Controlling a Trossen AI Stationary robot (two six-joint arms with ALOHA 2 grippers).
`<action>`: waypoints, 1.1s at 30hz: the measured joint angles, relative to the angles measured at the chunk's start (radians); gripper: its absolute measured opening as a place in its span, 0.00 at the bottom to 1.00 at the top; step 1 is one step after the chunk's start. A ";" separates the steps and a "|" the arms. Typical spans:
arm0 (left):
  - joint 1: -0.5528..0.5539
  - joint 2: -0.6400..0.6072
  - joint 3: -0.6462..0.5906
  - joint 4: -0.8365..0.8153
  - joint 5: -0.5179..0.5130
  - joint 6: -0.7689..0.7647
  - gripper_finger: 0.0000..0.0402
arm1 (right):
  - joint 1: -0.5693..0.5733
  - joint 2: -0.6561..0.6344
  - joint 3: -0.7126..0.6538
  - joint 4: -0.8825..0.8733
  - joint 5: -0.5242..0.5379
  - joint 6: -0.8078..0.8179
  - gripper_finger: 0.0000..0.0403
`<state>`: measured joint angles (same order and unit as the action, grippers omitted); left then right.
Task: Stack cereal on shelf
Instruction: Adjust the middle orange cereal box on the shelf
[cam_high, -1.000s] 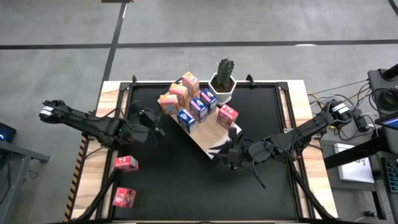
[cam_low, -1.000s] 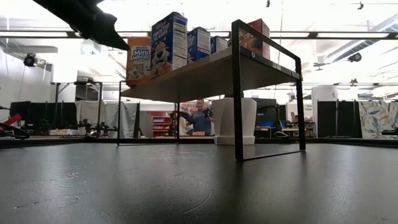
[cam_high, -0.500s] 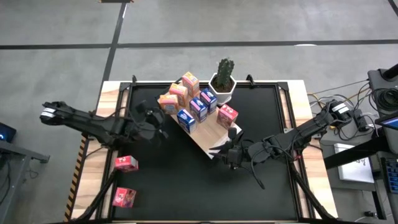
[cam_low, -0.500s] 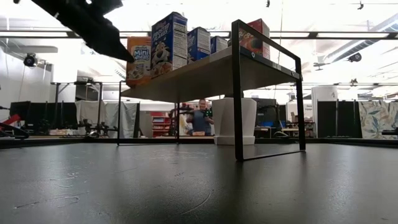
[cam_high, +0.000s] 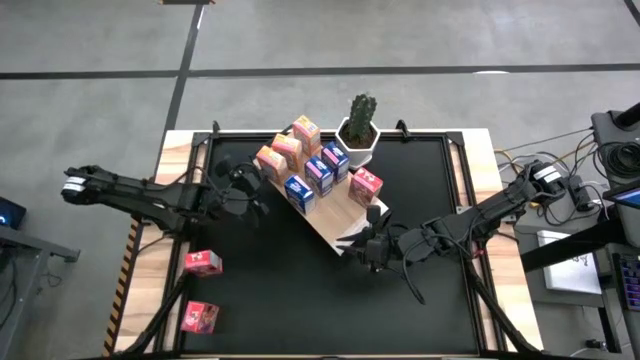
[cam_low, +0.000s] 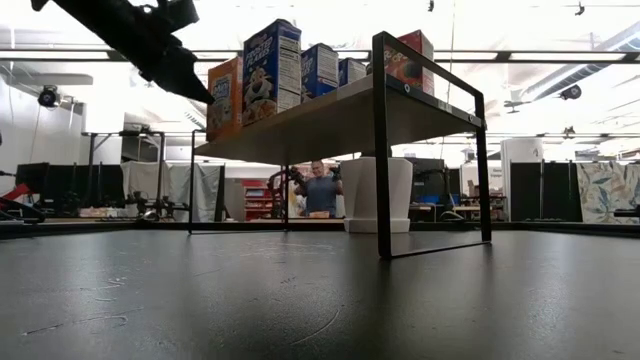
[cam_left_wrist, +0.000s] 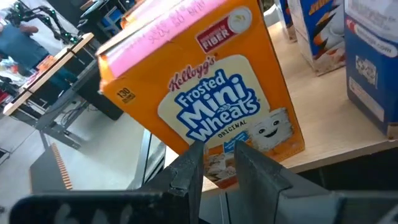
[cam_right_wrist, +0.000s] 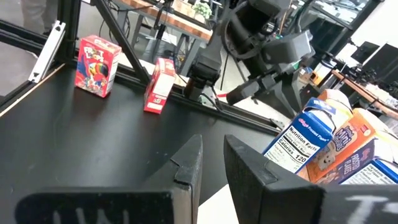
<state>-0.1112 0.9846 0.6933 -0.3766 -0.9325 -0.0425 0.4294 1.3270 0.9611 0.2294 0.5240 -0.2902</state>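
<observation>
Black tabletop (cam_high: 300, 290) bears wooden shelf (cam_high: 335, 215); person (cam_low: 321, 190) behind.

Both arms are dark, near-black and slim, built of jointed segments, each with a white band at the outer end and thin dark cables trailing alongside. The left pincer (cam_high: 246, 196) ends in two flat, angular matte-black fingers (cam_left_wrist: 189, 171). The right pincer (cam_high: 368, 249) has the same blocky dark fingers (cam_right_wrist: 186, 168), squared at the base, tapering toward the tips
</observation>
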 joint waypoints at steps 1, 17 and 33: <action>-0.004 -0.006 0.000 0.000 0.006 0.000 0.19 | 0.000 0.000 0.000 -0.002 0.000 0.000 0.14; -0.083 -0.020 0.179 0.023 0.250 0.252 0.19 | 0.000 -0.008 0.000 -0.097 -0.005 -0.041 0.14; 0.379 -0.018 0.404 -0.044 0.663 0.521 0.17 | 0.000 -0.029 0.000 -0.120 -0.004 -0.050 0.14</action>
<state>0.2674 0.9664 1.0978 -0.4205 -0.2698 0.4789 0.4294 1.2976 0.9613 0.1097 0.5201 -0.3405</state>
